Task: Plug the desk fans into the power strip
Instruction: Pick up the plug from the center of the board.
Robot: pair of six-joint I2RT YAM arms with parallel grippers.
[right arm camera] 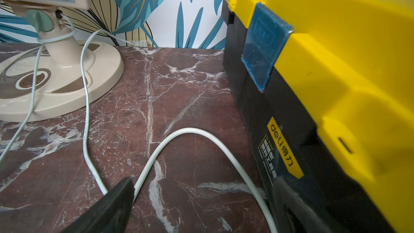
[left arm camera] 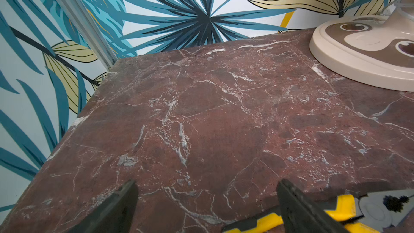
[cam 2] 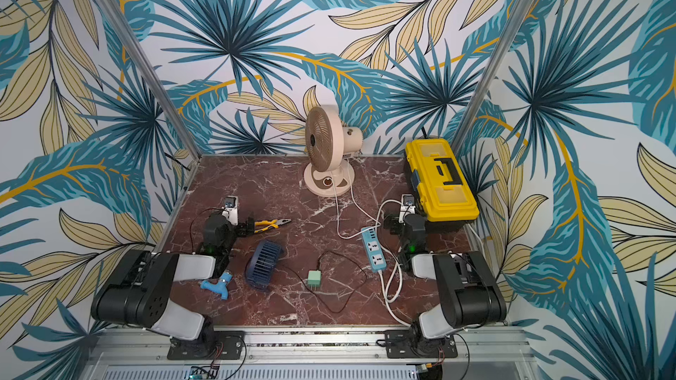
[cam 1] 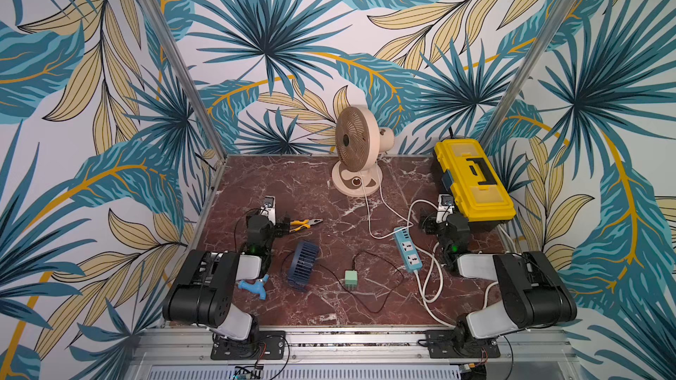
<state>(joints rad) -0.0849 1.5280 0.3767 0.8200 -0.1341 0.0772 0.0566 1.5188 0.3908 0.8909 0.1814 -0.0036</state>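
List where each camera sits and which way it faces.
Top views: high at the front, looking down over the table toward the back; left arm and right arm show.
Left wrist: low, facing the far corner; open left gripper, pliers beside.
Right wrist: low, facing desk fan and toolbox; open right gripper.
Shared: both wrist views catch the desk fan's base.

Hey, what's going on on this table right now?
Two robot arms sit at the near edge of a marble table, holding nothing. The left gripper is open beside the pliers; the right gripper is open by the yellow toolbox, near a loop of white cord. The desk fan stands at the back, the power strip in front of it. No plug seems to sit in the strip's sockets yet.
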